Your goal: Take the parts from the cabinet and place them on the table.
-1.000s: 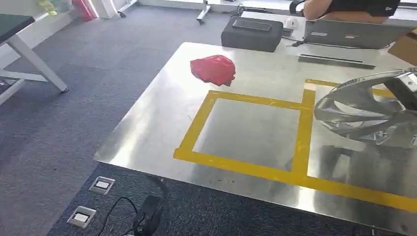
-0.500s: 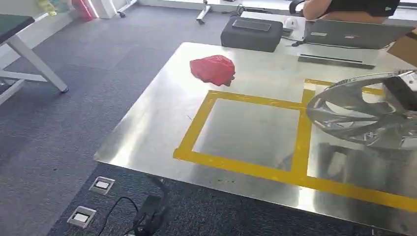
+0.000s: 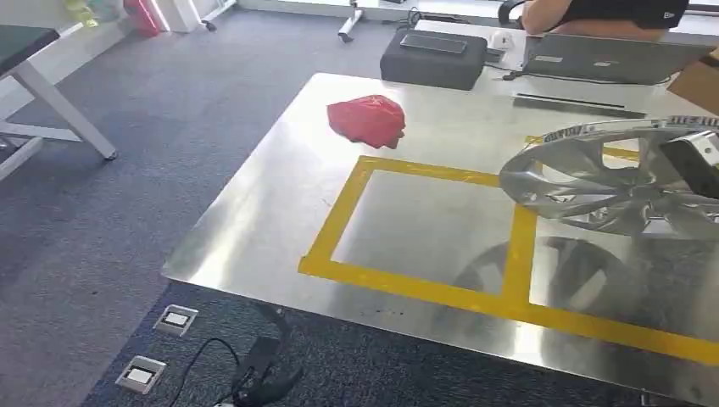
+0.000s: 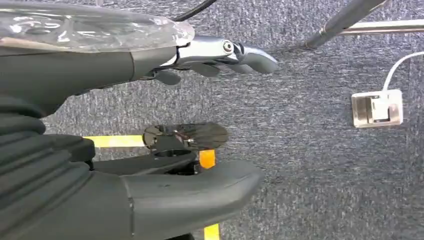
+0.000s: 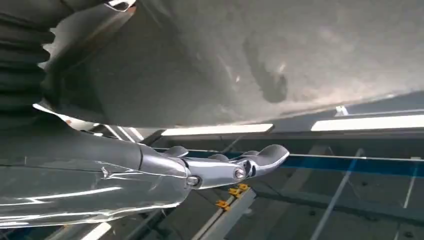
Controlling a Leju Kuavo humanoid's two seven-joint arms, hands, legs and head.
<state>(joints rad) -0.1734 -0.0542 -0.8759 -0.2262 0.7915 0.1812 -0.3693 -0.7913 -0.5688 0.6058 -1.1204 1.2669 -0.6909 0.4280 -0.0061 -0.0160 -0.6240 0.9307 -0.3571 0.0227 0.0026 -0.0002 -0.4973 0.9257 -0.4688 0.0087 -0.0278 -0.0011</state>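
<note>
I hold the wheel rim [image 3: 615,182] tilted above the table [image 3: 254,229], over the yellow tape [image 3: 517,246]. My right hand [image 3: 697,163] grips it; my left hand [image 4: 165,165] is empty, fingers apart

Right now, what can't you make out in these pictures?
- Wheel rim, head view: its right part is cut off by the picture's edge.
- Right hand, head view: mostly cut off; its grip is unclear.
- Right wrist view: a grey surface near the lens hides the table.
</note>
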